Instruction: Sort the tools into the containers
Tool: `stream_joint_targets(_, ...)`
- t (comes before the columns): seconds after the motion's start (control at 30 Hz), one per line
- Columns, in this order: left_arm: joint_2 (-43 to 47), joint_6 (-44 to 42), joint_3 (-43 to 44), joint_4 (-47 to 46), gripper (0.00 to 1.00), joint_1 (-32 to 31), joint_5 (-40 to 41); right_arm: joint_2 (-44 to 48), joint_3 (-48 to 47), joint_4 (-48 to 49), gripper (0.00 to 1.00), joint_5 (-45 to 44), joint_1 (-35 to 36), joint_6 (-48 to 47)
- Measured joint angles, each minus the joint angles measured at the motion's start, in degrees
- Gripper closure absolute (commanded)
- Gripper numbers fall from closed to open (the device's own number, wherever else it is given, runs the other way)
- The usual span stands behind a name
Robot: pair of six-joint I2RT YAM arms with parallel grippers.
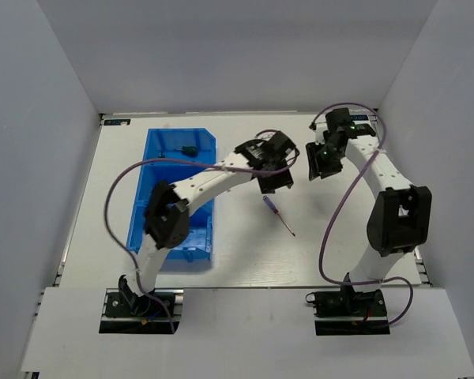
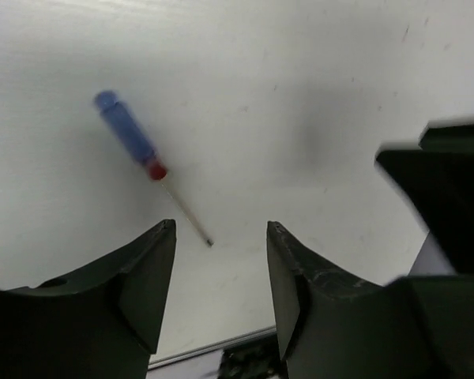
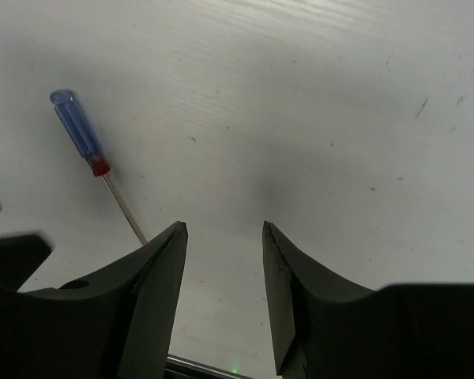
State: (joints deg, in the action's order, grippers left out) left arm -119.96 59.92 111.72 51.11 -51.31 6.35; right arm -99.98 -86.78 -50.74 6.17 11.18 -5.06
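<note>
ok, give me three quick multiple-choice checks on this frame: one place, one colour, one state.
1. The thin blue-handled screwdriver lies:
A) in the translucent blue plastic bin
B) on the white table
C) in the right hand

2. The collar between its handle and shaft is:
A) yellow
B) red
C) green

3. The left hand is:
A) shut on the screwdriver
B) shut, empty
C) open, empty

1 B: it rests on bare table, right of the bin; the right hand is open and empty.
2 B: a red band shows in both wrist views.
3 C: its fingers stand apart with nothing between them.
</note>
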Motion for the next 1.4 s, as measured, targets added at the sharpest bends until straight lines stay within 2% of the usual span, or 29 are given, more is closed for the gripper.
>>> stream_joint_targets(0.07,-7.8,1.9,9.9,4.5,0.40,-0.3,0.3,3.1,3.5,0.2,0.51,0.4,-1.4,0.3)
stream_joint_targets(0.1,-9.7,2.6,11.7,5.7,0.40,-0.4,0.4,4.5,5.1,0.0,0.51,0.8,-2.0,0.5)
stream_joint_targets(0.23,-12.7,5.7,10.4,11.5,0.41,-1.0,0.7,9.6,11.1,0.3,0.52,2.7,-4.1,0.9)
stream_joint_targets(0.4,-13.5,8.0,10.3,16.2,0.41,-1.2,1.9,11.5,14.9,1.0,0.54,6.0,-6.5,1.5)
stream_joint_targets(0.57,-14.1,9.2,11.1,17.3,0.40,-1.3,3.7,11.6,16.7,1.5,0.54,9.4,-8.2,2.0)
stream_joint_targets(0.93,-22.1,9.9,16.4,16.4,0.40,-1.3,6.1,15.5,22.4,3.5,0.54,13.4,-10.0,2.1)
stream_joint_targets(1.0,-22.2,10.0,16.7,16.1,0.48,-1.3,6.5,16.3,23.3,3.8,0.54,13.7,-10.1,2.1)
stream_joint_targets(1.03,-22.3,10.1,16.7,16.2,0.66,-1.3,6.6,16.6,23.7,4.1,0.54,13.8,-10.1,2.2)
stream_joint_targets(1.13,-22.3,10.4,16.5,16.2,0.96,-1.3,6.8,16.8,24.0,4.4,0.54,14.4,-10.2,2.6)
stream_joint_targets(1.2,-22.1,10.3,16.2,16.0,1.00,-1.3,6.8,16.8,24.0,4.5,0.55,15.1,-10.6,2.8)
stream_joint_targets(1.4,-19.9,9.9,13.1,16.1,1.00,-1.3,7.8,16.8,24.0,4.7,0.55,16.3,-12.3,3.3)
